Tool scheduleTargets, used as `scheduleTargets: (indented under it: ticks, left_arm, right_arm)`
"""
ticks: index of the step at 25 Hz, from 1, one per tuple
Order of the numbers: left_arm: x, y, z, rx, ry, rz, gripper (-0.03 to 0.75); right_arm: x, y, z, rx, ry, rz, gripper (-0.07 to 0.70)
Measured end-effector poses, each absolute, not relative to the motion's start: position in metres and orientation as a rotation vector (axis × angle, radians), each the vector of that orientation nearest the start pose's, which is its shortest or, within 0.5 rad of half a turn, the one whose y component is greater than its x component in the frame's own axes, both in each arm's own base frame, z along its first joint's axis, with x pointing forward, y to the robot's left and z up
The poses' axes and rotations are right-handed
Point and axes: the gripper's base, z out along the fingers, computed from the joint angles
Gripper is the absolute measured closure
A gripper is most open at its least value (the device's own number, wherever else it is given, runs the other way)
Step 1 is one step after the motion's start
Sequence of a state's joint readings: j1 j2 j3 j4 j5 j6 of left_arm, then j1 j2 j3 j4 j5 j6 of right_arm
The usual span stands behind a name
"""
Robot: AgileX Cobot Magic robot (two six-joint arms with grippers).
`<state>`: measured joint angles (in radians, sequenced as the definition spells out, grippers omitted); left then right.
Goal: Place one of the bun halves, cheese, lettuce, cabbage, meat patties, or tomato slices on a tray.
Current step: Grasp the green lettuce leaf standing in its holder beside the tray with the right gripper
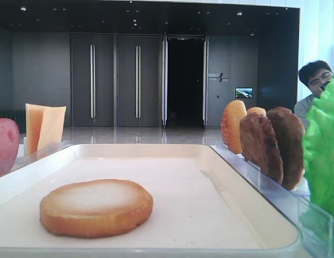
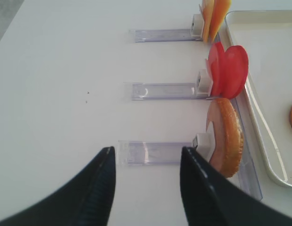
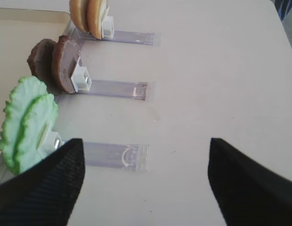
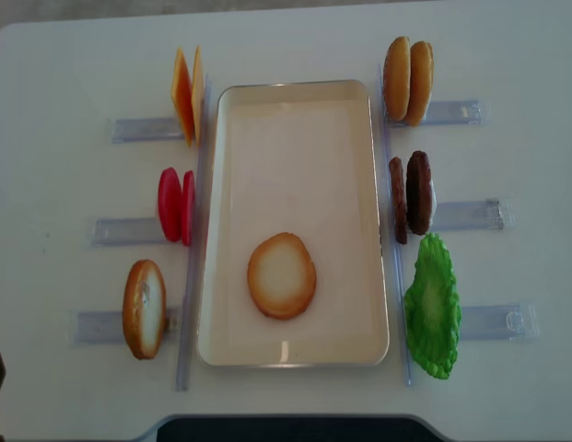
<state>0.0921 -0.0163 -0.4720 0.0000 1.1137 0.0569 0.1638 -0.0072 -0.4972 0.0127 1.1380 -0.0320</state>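
A bun half (image 4: 282, 275) (image 1: 96, 207) lies pale face up on the cream tray (image 4: 295, 157). Left of the tray stand cheese (image 4: 186, 95) (image 2: 214, 14), tomato slices (image 4: 176, 205) (image 2: 228, 70) and another bun half (image 4: 145, 308) (image 2: 226, 136). Right of it stand two bun halves (image 4: 408, 80) (image 3: 89, 16), meat patties (image 4: 410, 195) (image 3: 56, 66) and lettuce (image 4: 433, 306) (image 3: 26, 122). The cabbage is this same lettuce. My left gripper (image 2: 146, 153) hangs open and empty over the bare table beside the near bun. My right gripper (image 3: 146, 143) is open and empty beside the lettuce.
Each food stands upright in a clear plastic holder (image 4: 470, 112) with a rail pointing away from the tray. The white table's front edge (image 4: 286, 419) is near. A person (image 1: 316, 80) sits behind the far right side.
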Motion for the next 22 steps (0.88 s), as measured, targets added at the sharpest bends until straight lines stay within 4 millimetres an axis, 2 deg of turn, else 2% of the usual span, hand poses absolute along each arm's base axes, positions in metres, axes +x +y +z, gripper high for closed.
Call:
scheduleTargets:
  ticks: [22]
  left_arm:
    - [-0.0065, -0.0006, 0.2652, -0.037, 2.11, 0.089, 0.37]
  right_arm:
    - [-0.0093, 0.0002, 0.2703, -0.209, 2.108, 0.103, 0.086]
